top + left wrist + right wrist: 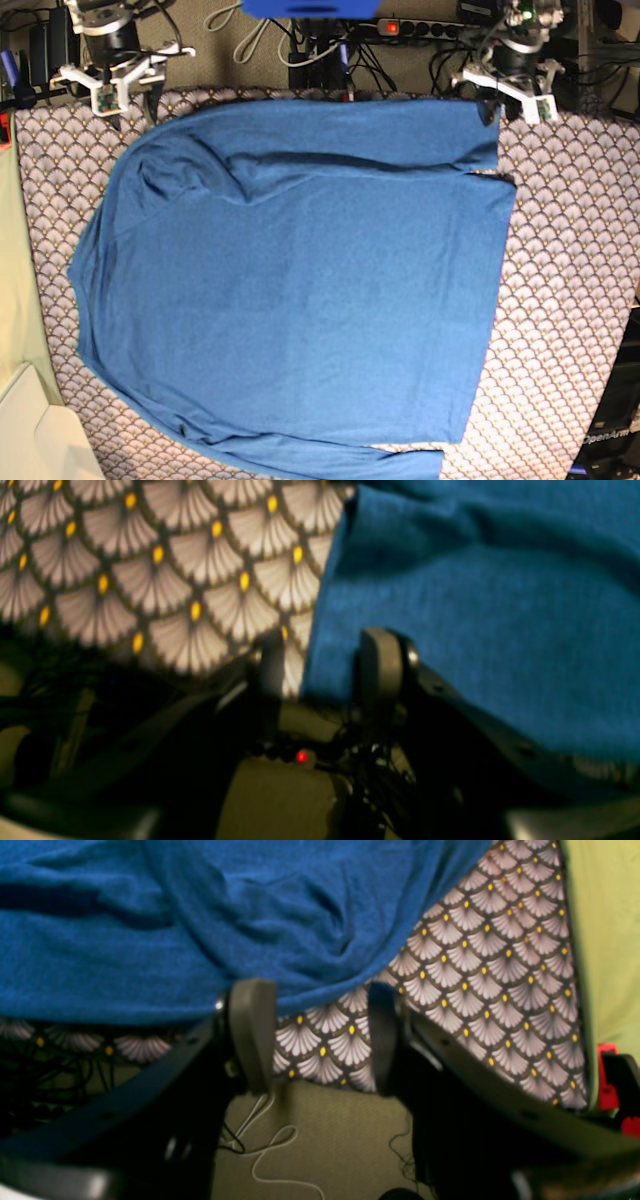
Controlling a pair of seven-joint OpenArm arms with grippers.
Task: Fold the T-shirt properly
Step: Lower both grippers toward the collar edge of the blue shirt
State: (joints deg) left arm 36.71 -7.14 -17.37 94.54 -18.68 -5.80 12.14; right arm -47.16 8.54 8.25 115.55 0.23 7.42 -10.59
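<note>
T-shirt lies spread across the patterned surface, sleeves stretched out along its sides. My left jaws straddle its edge, parted, not yet pinching; my right jaws stand open and empty just beside the cloth. Closing too shallow could catch one layer and drag the fold crooked.

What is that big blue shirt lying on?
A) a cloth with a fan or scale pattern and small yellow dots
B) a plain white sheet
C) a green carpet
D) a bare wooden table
A: the T-shirt is spread out on a patterned cloth of pale fan shapes, each with a small yellow dot, which shows all around the shirt's edges.
</note>
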